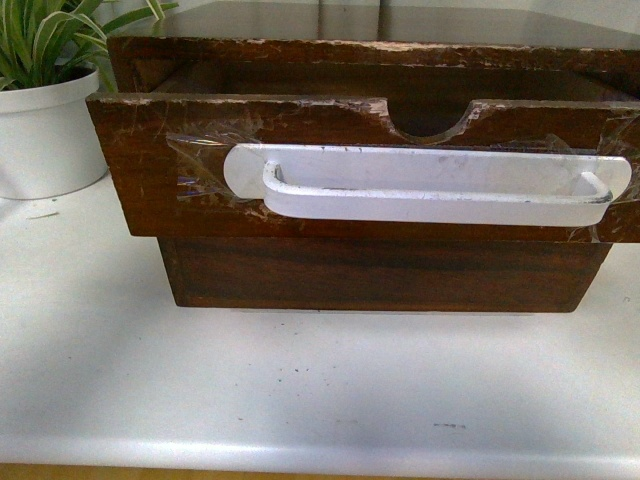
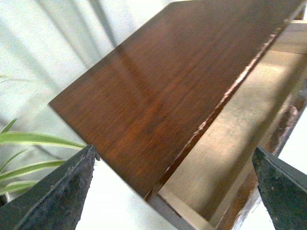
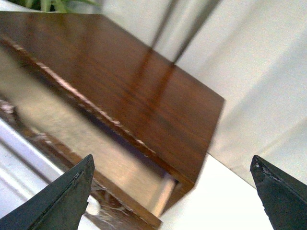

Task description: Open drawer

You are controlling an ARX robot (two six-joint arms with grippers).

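Observation:
The drawer, dark brown and scratched, stands pulled out of the wooden cabinet toward the camera. A long white handle is taped across its front, and a half-round notch cuts its rim. Neither arm shows in the front view. My left gripper hangs open above the cabinet's left corner, with the drawer's bare inside showing below it. Over the cabinet's right corner my right gripper is open too, and the drawer's inside shows beneath. Nothing lies between either pair of fingers.
A white pot with a green striped plant stands at the left beside the cabinet; its leaves show in the left wrist view. The cabinet sits on a white table. Below the open drawer is a plain drawer front without a handle.

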